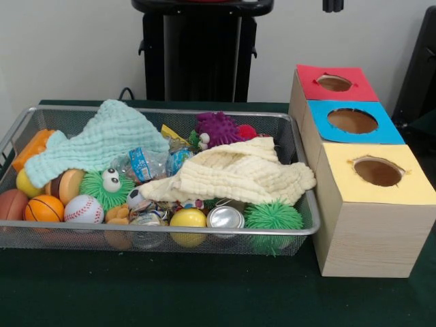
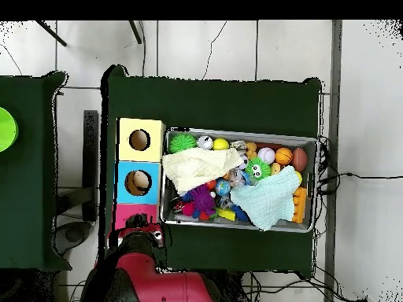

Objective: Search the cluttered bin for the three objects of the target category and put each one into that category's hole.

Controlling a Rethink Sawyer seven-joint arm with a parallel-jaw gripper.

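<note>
A dark green counter [image 1: 204, 300] is carrying a silver wire basket [image 1: 163, 235] and a row of three wooden boxes, and the sorting job is looking as if it has not started. The basket is lying across the middle of the counter, its long side running along the counter's front edge in the front view, and it is brimming with clutter. Nothing is showing inside any hole, though the holes are dark and I cannot see to the bottom – so by my judgement all three target items are waiting to be found.

The boxes are standing touching one another, just beside the basket's end: one with a red top [image 1: 335, 83], one with a blue top [image 1: 352, 121], one with a yellow top [image 1: 378, 172]. Each has one round hole.

Two cloths are draping over the pile – a pale green one [image 1: 102, 139] and a cream one [image 1: 235, 174] – and are hiding part of what lies beneath. Among what shows: two green spiky balls, one with googly eyes [image 1: 105, 187] and one plain [image 1: 272, 216]; one purple spiky toy [image 1: 219, 128]; one baseball [image 1: 84, 209]; one small basketball [image 1: 44, 208]; one yellow ball [image 1: 188, 219]; one metal can [image 1: 225, 217].

The red arm [image 2: 149, 275] is hanging back at the counter's edge near the red box. Whether its gripper is apart or together, I cannot tell.
</note>
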